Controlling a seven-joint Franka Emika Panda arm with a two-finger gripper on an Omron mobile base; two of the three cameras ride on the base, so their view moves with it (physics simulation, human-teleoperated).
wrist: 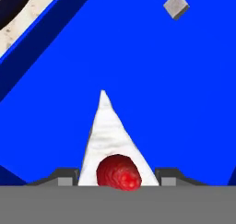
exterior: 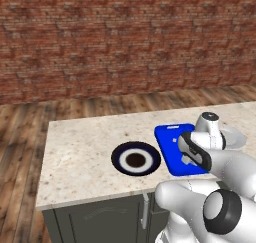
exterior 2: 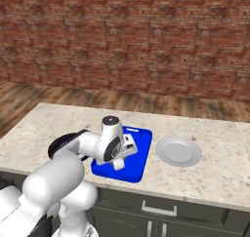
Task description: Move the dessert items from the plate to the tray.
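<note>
I've got the gripper [exterior 2: 120,164] low over the tray [exterior 2: 139,159], about mid-tray, hand pointing down at it. Hand view shows a white wedge with a red lump on top [wrist: 113,144], looks like a cake slice, sitting between the fingertips [wrist: 64,176] right over the blue surface. I read that as one of the dessert items, clamped for the drop. Can't confirm actual pad contact, the tips are mostly cut off at the frame bottom.

The plate [exterior: 120,159] sits just beside the tray's left edge on the counter [exterior: 80,152], near the front edge. Short carry, which is why the arm barely reaches. Its brown centre looks bare from here; can't make out any small lump on it.

Pale grey dish [exterior 2: 178,150] off the tray's right edge isn't part of the job.

My call: still too high to let go here, slice should come down further first.
</note>
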